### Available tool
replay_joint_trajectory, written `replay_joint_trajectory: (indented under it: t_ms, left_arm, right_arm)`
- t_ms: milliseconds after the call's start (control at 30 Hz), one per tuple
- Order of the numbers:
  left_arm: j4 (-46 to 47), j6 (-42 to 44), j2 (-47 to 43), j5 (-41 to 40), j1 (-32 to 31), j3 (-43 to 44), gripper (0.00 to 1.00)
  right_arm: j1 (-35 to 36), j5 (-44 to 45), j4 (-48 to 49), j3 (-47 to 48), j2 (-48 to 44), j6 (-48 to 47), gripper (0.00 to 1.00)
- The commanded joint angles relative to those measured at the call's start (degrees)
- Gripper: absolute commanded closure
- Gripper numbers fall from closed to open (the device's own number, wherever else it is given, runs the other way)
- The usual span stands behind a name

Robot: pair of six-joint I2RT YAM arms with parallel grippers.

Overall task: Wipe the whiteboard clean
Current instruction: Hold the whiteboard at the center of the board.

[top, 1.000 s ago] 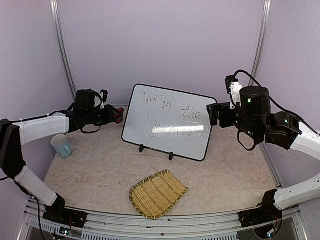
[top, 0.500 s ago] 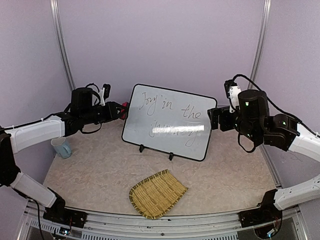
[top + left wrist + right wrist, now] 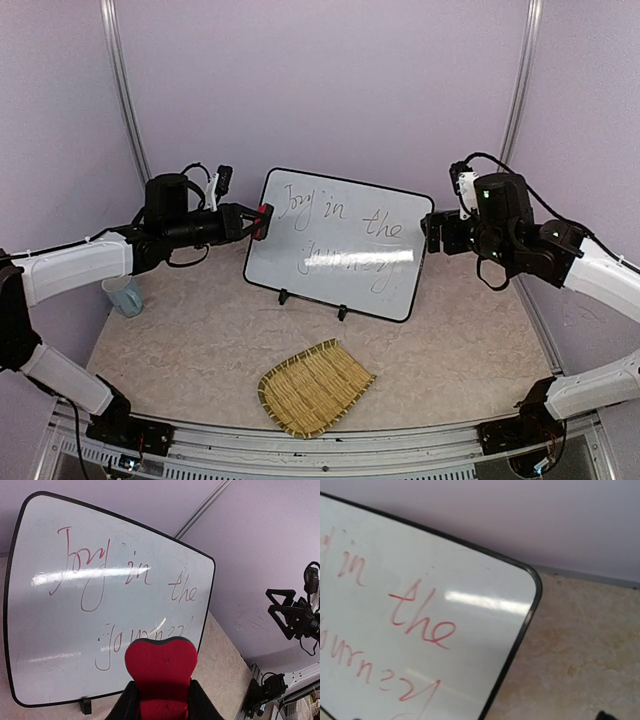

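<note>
The whiteboard (image 3: 283,262) stands tilted on two black feet at the back of the table, with red handwriting "Joy in the Journey" on it. It fills the left wrist view (image 3: 45,645) and the right wrist view (image 3: 470,630). My left gripper (image 3: 250,222) is shut on a red heart-shaped eraser (image 3: 263,220) at the board's upper left edge. In the left wrist view the eraser (image 3: 161,670) stands in front of the lower writing; contact cannot be told. My right gripper (image 3: 432,232) hangs open and holds nothing, just off the board's right edge. Its fingertips just show at the bottom edge of its own wrist view.
A woven straw mat (image 3: 315,387) lies in front of the board near the table's front edge. A light blue cup (image 3: 125,295) stands at the left under my left arm. Purple walls with metal posts close in the back and sides.
My left arm has swung right, carrying the eraser from left of the board to its upper left edge. My right gripper has turned slightly nearer the board's right edge.
</note>
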Motion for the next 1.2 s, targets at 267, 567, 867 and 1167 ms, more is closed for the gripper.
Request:
replay_joint_trajectory:
  t_ms: [267, 567, 867, 1167]
  left_arm:
    - [2.1, 0.5, -1.8, 0.9, -1.8, -2.8, 0.72]
    - [3.0, -0.2, -4.9, -0.4, -3.0, -6.3, 0.72]
    - [3.7, -0.7, -6.2, -1.1, -4.2, -8.9, 0.72]
    - [3.8, -1.0, -7.8, -1.4, -4.5, -9.8, 0.71]
  right_arm:
    - [-16.5, -25.0, 1.9, 5.4, 12.3, -1.6, 0.00]
    - [-27.5, -44.5, 13.8, 0.6, 15.8, -1.3, 0.00]
    - [-31.9, -54.6, 22.8, -2.6, 19.9, -0.8, 0.01]
    - [-33.6, -65.3, 32.3, -4.2, 25.4, 0.7, 0.09]
